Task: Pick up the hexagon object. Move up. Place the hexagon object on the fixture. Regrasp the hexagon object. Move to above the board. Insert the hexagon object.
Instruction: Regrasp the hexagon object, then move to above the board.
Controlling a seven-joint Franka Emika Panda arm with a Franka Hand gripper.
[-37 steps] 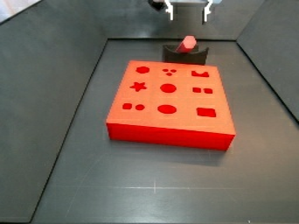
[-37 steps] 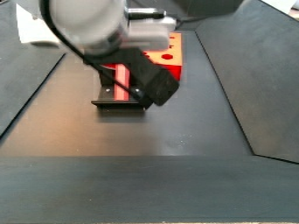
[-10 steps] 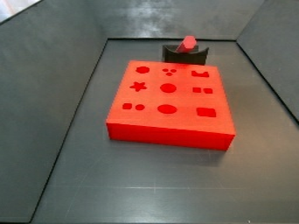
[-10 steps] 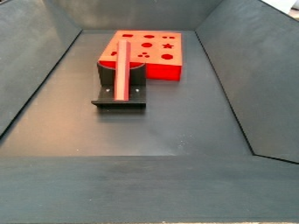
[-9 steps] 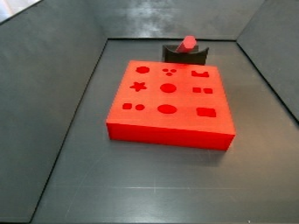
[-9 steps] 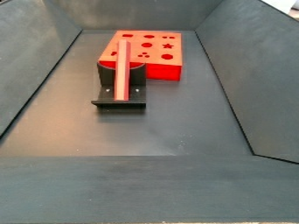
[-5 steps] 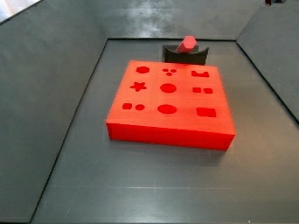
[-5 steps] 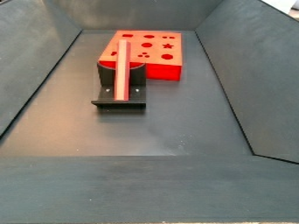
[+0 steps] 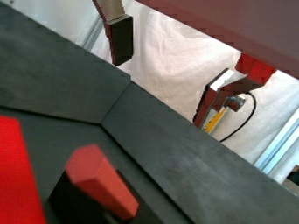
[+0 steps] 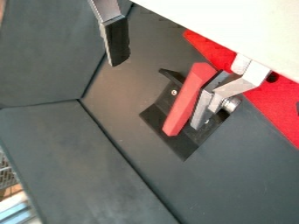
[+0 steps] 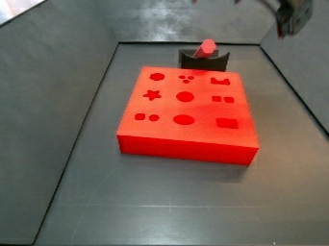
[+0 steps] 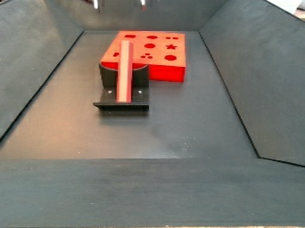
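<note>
One hexagon object [image 12: 125, 69] lay in the notch of the fixture [image 12: 121, 96], just near of the board [image 11: 187, 110], with nothing holding it. The end effector [image 10: 170, 57] hung high above it, fingers spread wide and empty. The regrasp looked risky: a descent off the bar's axis could knock it from the notch or tilt it, spoiling insertion later.
</note>
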